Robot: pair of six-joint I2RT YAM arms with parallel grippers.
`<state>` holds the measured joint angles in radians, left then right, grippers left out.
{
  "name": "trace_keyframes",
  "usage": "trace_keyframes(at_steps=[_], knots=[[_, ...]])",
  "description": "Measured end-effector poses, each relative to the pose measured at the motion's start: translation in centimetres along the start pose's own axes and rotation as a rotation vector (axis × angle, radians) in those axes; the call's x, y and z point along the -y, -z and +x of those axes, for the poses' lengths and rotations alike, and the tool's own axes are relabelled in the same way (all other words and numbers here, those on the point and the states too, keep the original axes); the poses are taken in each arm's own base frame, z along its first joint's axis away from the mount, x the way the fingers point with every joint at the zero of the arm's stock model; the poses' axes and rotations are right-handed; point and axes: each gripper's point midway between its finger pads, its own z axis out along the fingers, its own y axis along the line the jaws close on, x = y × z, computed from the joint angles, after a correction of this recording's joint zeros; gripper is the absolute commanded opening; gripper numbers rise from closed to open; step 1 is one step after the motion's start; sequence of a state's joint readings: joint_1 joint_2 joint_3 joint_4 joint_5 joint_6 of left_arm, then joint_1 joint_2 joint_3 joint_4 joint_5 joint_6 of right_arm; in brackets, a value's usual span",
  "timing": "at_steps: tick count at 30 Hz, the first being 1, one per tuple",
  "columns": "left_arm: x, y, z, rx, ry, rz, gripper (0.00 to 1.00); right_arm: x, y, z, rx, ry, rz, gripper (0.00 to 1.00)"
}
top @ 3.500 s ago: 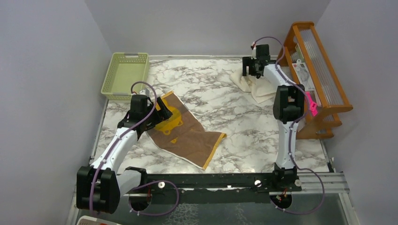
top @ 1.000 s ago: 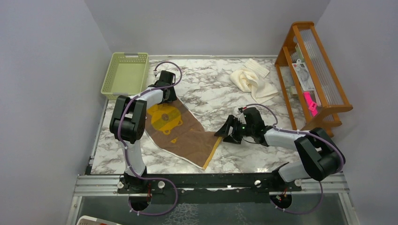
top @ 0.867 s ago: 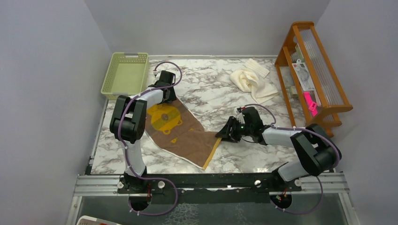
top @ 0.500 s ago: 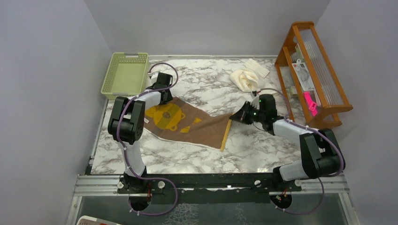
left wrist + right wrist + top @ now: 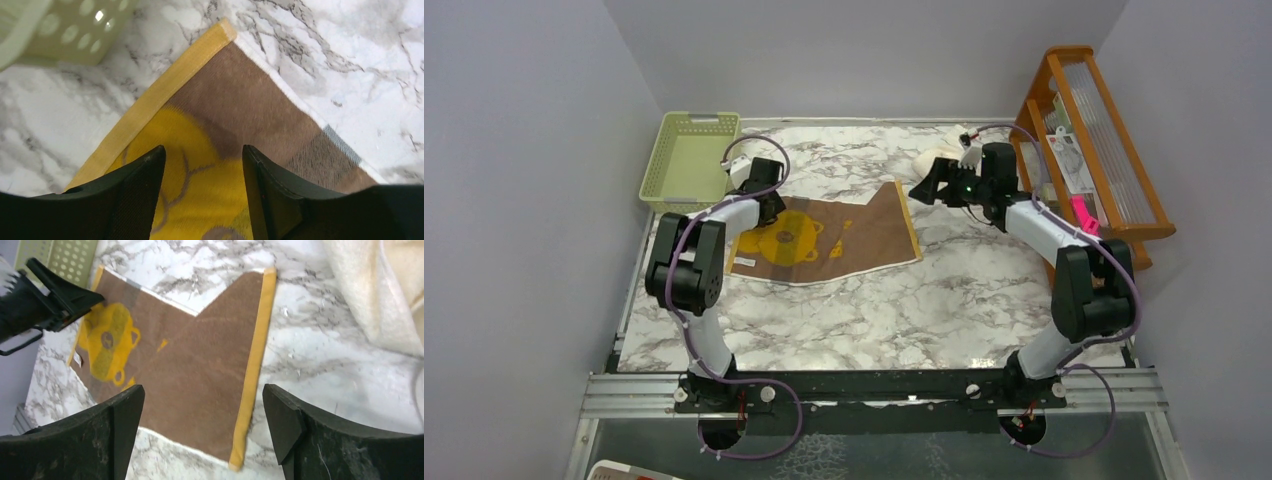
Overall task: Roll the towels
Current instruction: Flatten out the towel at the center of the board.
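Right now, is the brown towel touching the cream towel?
Apart. The right wrist view shows a strip of bare marble table between the brown towel, at its yellow border, and the cream towel.

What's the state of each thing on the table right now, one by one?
brown towel: spread out, unrolled.
cream towel: crumpled heap, unrolled.
green basket: upright, empty.
left gripper: open, over the brown towel's corner.
right gripper: open, holding nothing.
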<state>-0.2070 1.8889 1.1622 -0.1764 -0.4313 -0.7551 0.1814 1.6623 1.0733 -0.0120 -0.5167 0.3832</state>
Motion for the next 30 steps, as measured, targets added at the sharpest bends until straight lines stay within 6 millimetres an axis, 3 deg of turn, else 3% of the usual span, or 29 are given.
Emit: trace_keyframes(at_steps=[3, 5, 7, 8, 11, 13, 16, 19, 24, 30], knots=[[-0.6, 2.6, -0.3, 0.012, -0.010, 0.037, 0.73, -0.3, 1.6, 1.0, 0.011, 0.006, 0.018, 0.89], [-1.0, 5.8, -1.9, 0.054, 0.001, 0.090, 0.74, -1.6, 2.6, 2.4, 0.011, 0.031, 0.023, 0.83], [-0.8, 9.1, -4.1, 0.119, 0.033, 0.158, 0.74, -3.4, 2.7, 4.1, -0.005, 0.076, 0.018, 0.69], [-0.7, 11.0, -5.3, 0.160, 0.057, 0.200, 0.74, -4.4, 2.4, 5.3, -0.022, 0.097, 0.009, 0.56], [-1.3, 13.2, -5.7, 0.203, 0.089, 0.260, 0.73, -5.8, 1.1, 10.0, -0.118, 0.127, -0.022, 0.24], [-2.4, 12.4, -3.5, 0.168, 0.078, 0.247, 0.71, -4.6, 0.1, 13.0, -0.190, 0.096, -0.002, 0.13], [-5.0, 9.6, 2.1, 0.032, 0.018, 0.165, 0.71, -1.5, -1.0, 17.3, -0.297, 0.015, 0.066, 0.02], [-7.2, 8.7, 5.6, -0.051, -0.015, 0.109, 0.72, -1.0, -1.5, 16.7, -0.262, -0.020, 0.063, 0.01], [-8.5, 8.9, 6.9, -0.074, -0.004, 0.093, 0.72, 0.5, -0.5, 16.7, -0.208, -0.102, 0.079, 0.01], [-9.0, 8.8, 6.9, -0.080, 0.024, 0.083, 0.72, 2.6, 4.2, 17.7, -0.167, -0.301, 0.149, 0.01]])
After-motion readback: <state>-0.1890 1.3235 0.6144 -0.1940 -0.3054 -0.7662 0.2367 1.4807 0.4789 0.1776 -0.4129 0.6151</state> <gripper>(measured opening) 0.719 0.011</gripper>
